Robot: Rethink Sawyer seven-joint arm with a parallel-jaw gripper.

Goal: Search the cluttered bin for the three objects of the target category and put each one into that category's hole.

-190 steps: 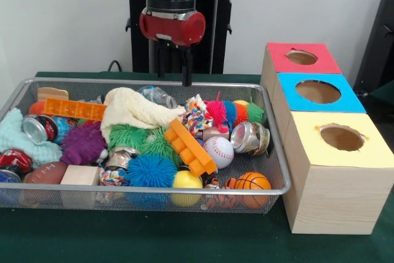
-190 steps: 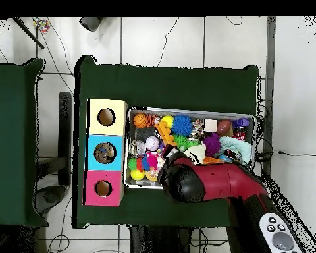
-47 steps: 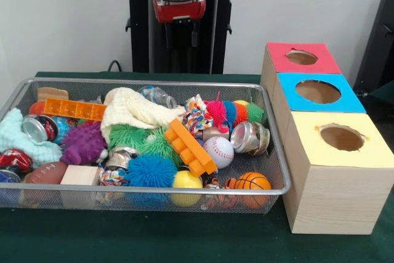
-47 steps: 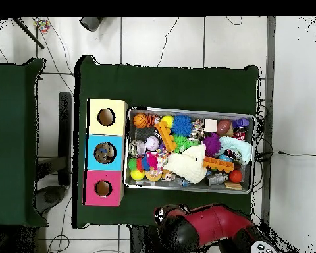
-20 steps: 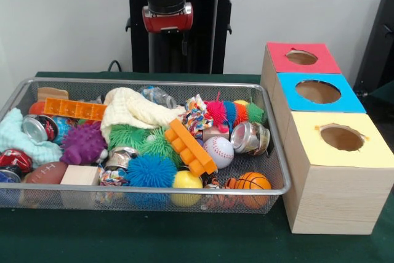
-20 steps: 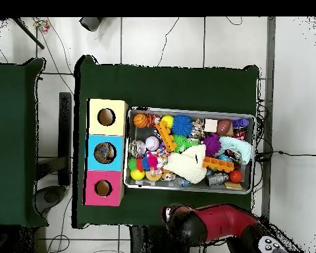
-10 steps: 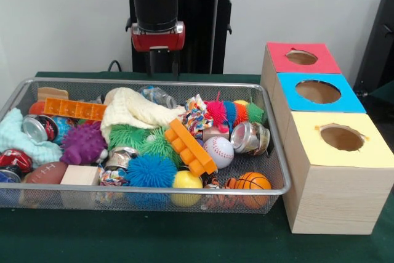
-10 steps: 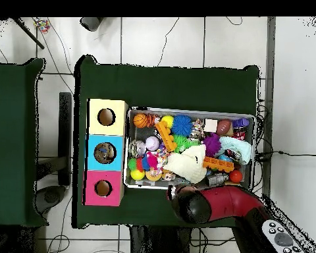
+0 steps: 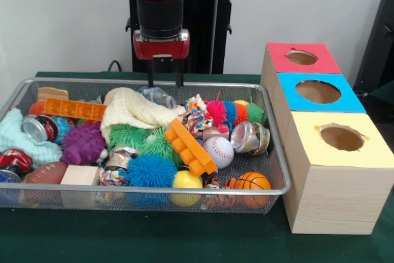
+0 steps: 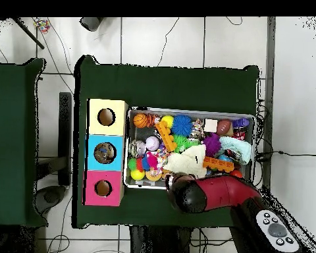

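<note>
I see the wire bin (image 9: 271, 129) packed full: a baseball (image 9: 219, 151) sits right of centre, a mini basketball (image 9: 252, 182) in the near right corner, a small brown football (image 9: 44, 173) at the near left, and a yellow ball (image 9: 186, 180) against the front wall. An orange building block (image 9: 189, 146) lies tilted beside the green and blue spiky balls (image 9: 150, 170). A cream cloth (image 9: 132, 109) is heaped toward the back. My gripper (image 9: 164, 82) hangs over the bin's rear edge, just above the cloth and a crushed bottle (image 9: 159, 97); its two fingers (image 9: 150, 77) stand apart, holding nothing. To the right, three boxes stand in a row, topped red (image 9: 301, 57), blue (image 9: 317, 92) and yellow (image 9: 341, 138), each with a round hole. From overhead the arm (image 10: 213, 194) covers the bin's rear edge, so I can't quite make out what lies beneath.
</note>
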